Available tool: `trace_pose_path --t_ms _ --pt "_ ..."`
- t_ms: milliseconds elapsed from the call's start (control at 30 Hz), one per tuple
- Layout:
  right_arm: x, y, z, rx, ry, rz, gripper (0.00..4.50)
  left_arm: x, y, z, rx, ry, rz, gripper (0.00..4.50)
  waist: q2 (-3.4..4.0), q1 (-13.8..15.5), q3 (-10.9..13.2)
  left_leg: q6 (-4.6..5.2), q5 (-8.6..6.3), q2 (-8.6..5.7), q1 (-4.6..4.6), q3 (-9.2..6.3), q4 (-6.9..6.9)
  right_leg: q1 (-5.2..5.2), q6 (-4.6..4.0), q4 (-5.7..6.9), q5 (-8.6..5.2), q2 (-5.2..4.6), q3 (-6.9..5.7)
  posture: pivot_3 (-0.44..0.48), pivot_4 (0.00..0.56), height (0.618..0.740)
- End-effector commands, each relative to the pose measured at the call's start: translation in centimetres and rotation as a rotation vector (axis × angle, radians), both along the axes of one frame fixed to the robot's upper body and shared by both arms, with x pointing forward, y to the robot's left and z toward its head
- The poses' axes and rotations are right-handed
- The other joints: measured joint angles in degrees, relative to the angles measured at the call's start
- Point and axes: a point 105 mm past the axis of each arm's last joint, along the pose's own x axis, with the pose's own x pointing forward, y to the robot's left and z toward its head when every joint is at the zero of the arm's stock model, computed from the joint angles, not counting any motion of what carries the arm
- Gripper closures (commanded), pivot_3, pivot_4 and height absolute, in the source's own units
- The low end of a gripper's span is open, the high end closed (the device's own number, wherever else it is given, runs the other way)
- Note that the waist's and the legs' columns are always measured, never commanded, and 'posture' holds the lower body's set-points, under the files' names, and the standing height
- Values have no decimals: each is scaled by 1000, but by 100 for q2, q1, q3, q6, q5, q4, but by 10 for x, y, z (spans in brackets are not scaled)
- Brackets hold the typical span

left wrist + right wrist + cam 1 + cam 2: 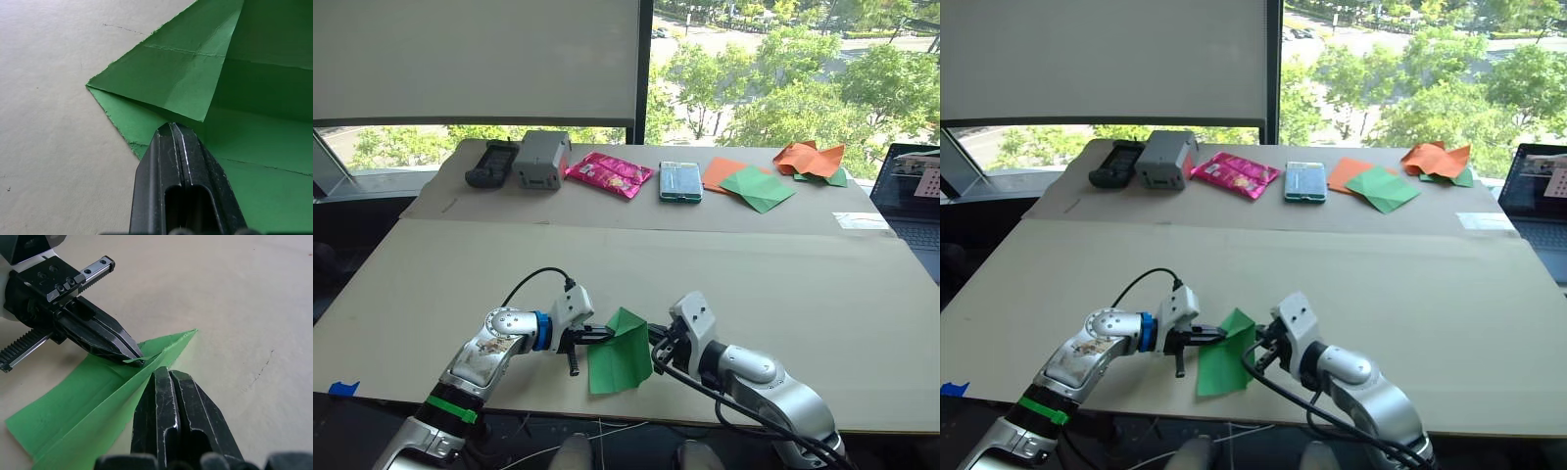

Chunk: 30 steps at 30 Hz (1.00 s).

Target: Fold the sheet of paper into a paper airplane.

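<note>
The sheet of paper [619, 357] is bright green and creased, near the table's front edge. It is partly folded and stands up in a peak between my two grippers. My left gripper [605, 334] is shut on the paper's left edge, and its tips [137, 358] pinch a thin sliver of that edge. In the left wrist view a folded flap [166, 78] lies just beyond the left fingertips [171, 128]. My right gripper [655, 340] is shut at the paper's right side, where the raised crease [171, 345] runs into its fingertips [164, 374].
Along the back of the table are a black device [490, 164], a grey box [541, 159], a pink packet [609, 174], a teal case [680, 181], orange and duller green papers [754, 186] and an orange-and-green paper heap [811, 160]. A laptop [911, 191] is at far right.
</note>
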Motion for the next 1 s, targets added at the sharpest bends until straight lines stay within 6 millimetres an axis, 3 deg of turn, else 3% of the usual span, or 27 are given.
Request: trace_pose_path --t_ms 33,467,667,833,1000 --pt "0 6 10 29 -40 30 4500 -1 9 -10 55 37 32 4459 0 1 0 0 0 0 0 0 0 0 0 0 0 1 0 0 150 720" --pt "5 29 15 67 -48 86 4500 -3 8 -2 70 13 17 4459 -1 -30 1 1 1 0 0 -1 0 -1 2 5 2 3 1 0 150 720" --pt "6 28 9 47 -40 91 4500 2 18 10 81 -18 43 4459 -6 -57 5 2 1 1 5 -2 0 -3 3 32 3 4 3 0 150 720" --pt "7 29 8 50 -35 96 4500 -8 -3 22 5 6 -19 4459 -11 -60 9 2 1 1 5 -3 0 -4 3 43 3 4 3 0 150 720" --pt "7 31 8 52 -32 100 4500 -10 -8 14 8 27 -17 4459 -13 -63 10 3 2 0 3 -3 0 -2 3 45 3 4 4 0 150 720"
